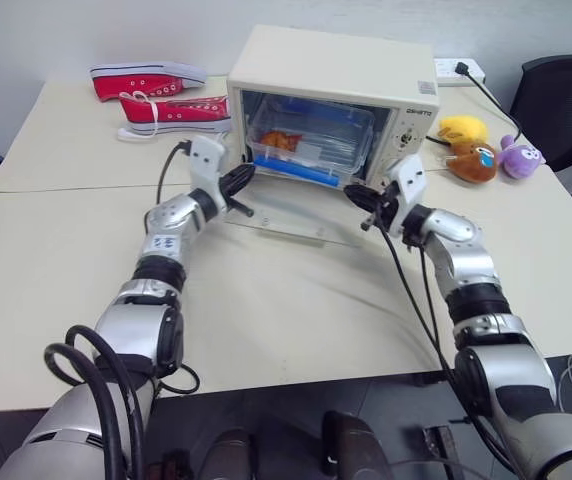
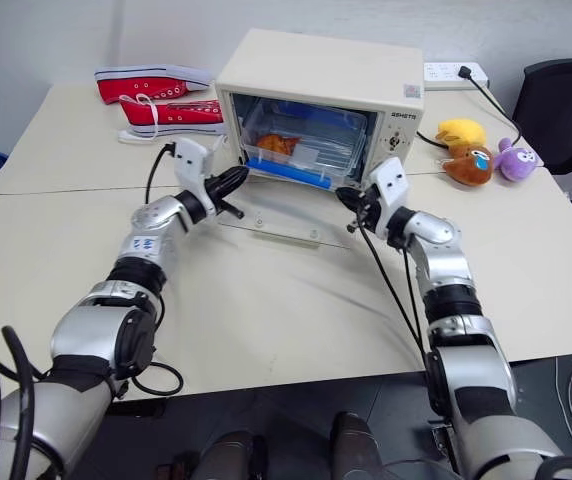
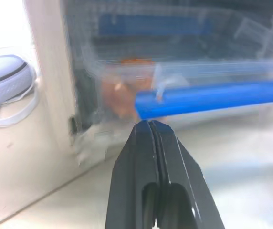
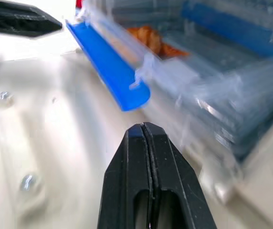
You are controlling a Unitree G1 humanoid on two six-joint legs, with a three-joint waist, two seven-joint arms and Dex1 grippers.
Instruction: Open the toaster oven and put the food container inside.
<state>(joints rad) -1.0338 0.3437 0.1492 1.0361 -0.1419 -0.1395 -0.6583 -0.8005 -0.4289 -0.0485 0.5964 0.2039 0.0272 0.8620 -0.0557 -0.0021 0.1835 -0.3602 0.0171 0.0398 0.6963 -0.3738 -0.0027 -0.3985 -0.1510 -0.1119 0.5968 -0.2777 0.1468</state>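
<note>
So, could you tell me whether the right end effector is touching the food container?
Apart: the right wrist view shows the right end effector short of the food container.

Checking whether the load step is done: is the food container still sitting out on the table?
No: the food container sits inside the toaster oven, above its lowered door.

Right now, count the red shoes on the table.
2: one red shoe at the table's far left corner, the other red shoe just in front of it, left of the toaster oven.
</note>
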